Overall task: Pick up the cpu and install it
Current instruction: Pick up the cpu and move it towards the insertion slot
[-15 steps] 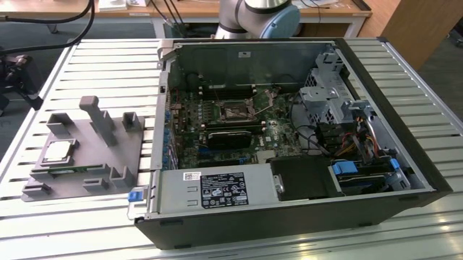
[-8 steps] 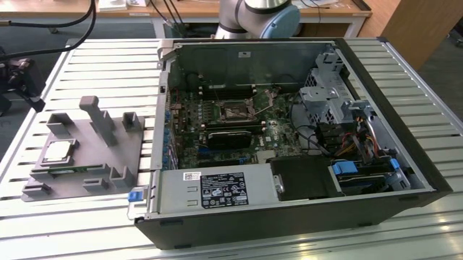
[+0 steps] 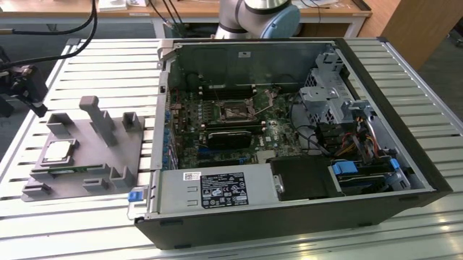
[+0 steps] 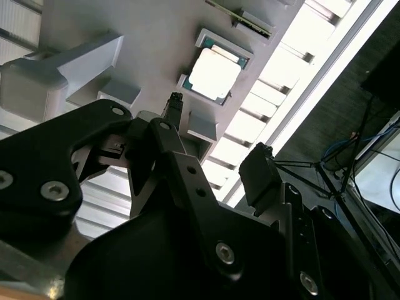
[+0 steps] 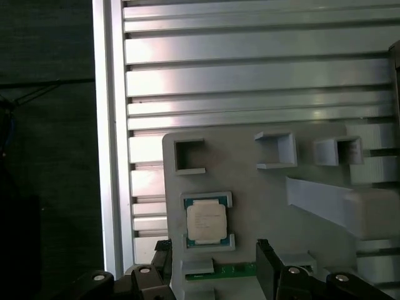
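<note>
1. Holder plate, grey. It lies flat on the slatted metal table, and I take it as my landmark for the entries below.
2. cpu. It is a thin square chip with its silver top up, seated in a corner-bracketed nest on the plate, on the plate's side away from the computer case. It is visible in both wrist views.
3. Gripper, black, hanging over the plate. Its fingers stand apart with nothing between them, and the second wrist view shows the same.
4. cpu against gripper. The chip sits in its nest just beyond the fingertips and roughly in line with the gap between them. I see no contact.
5. Memory stick, green. It stands on edge in a slot of the plate, just beside the cpu nest. The first wrist view shows it between the two fingers.
6. Tall post, upright on the plate, on the side towards the case.
7. Square pocket, empty, near the plate's edge past the cpu nest.
8. Computer case, side panel off, just beside the plate. The motherboard is exposed, with its socket near the middle.
9. Arm base, on the far side of the case from the exterior camera.
</note>
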Robot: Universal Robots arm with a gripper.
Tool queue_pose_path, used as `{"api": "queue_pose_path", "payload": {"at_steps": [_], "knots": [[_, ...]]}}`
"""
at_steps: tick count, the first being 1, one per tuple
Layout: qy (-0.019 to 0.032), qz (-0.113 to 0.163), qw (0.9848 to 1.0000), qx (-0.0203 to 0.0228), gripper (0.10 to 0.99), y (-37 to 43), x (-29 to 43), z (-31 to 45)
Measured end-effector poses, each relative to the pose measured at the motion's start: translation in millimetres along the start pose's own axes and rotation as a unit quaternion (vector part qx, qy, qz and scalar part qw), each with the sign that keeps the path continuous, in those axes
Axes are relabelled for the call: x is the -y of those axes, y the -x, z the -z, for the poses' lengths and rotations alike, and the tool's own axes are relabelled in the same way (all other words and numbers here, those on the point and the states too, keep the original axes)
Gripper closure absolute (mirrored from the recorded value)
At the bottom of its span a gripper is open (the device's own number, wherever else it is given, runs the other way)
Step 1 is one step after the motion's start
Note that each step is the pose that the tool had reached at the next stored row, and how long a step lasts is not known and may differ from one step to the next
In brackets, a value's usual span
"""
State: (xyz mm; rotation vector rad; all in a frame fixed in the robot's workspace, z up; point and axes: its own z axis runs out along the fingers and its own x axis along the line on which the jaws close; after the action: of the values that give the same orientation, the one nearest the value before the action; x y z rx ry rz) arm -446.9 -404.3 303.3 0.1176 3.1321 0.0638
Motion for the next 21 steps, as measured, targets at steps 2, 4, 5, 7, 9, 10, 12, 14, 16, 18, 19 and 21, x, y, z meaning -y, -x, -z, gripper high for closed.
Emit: {"api": "queue_pose_path", "payload": {"at_steps": [2, 4, 5, 7, 9, 10, 12, 14, 16, 18, 19, 21], "knots": [[0.0, 0.001, 1.0, 0.0, 0.439, -0.1, 0.4, -3.6], [0.0, 0.001, 1.0, 0.0, 0.427, 0.0, 0.7, -8.8], [0.0, 0.001, 1.0, 0.0, 0.427, 0.0, 0.8, -9.7], [0.0, 0.001, 1.0, 0.0, 0.369, 0.0, 0.8, -11.4], [0.0001, 0.001, 1.0, -0.0001, 0.369, -0.1, 0.9, -13.1], [0.0001, 0.001, 1.0, 0.0, 0.369, 0.0, 0.9, -13.7], [0.0001, 0.001, 1.0, 0.0, 0.369, -0.1, 0.9, -15.2], [0.0, 0.001, 1.0, -0.0001, 0.369, -0.1, 1.0, -16.7], [0.0001, 0.001, 1.0, -0.0001, 0.369, -0.1, 1.1, -17.8], [0.0, 0.001, 1.0, -0.0001, 0.369, -0.1, 1.1, -18.7], [0.0, 0.001, 1.0, -0.0002, 0.369, -0.1, 1.1, -19.2], [0.0001, 0.001, 1.0, -0.0001, 0.369, -0.1, 1.2, -20.0]]}}
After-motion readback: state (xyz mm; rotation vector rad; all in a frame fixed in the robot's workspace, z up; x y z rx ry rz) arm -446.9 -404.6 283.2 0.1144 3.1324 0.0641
